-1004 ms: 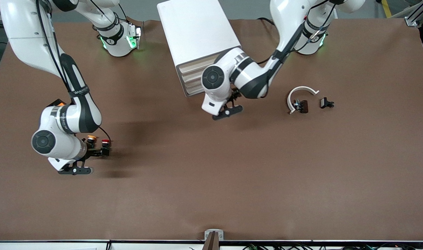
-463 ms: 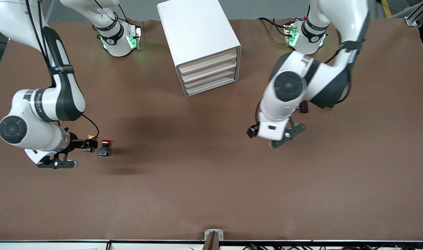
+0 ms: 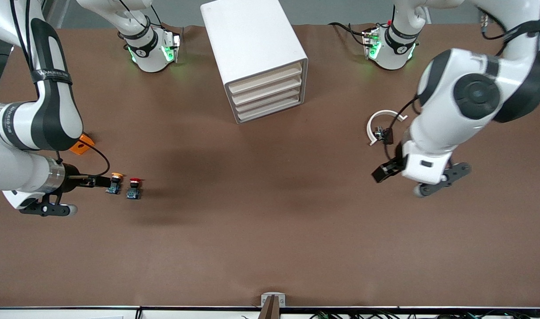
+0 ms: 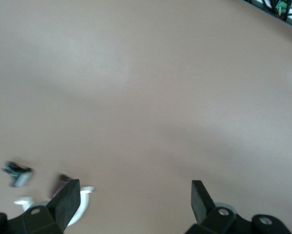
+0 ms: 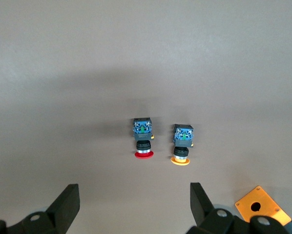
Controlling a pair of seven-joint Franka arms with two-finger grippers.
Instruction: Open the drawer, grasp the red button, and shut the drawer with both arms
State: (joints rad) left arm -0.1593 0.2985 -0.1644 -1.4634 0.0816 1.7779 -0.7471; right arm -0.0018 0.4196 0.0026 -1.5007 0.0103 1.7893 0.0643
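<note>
Red button [image 3: 134, 188] released beside the orange-capped one [image 3: 114, 183]; right gripper [image 5: 134, 202] withdrawn, open, empty — left gripper [image 4: 134, 197] likewise, drawer unit [image 3: 270, 91] shut; task judged complete.

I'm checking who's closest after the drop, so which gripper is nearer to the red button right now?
The right one. The right gripper sits beside the yellow-capped button, which lies between it and the red button, jaws open. The left gripper is up at the left arm's end, over bare table near the white ring.
</note>
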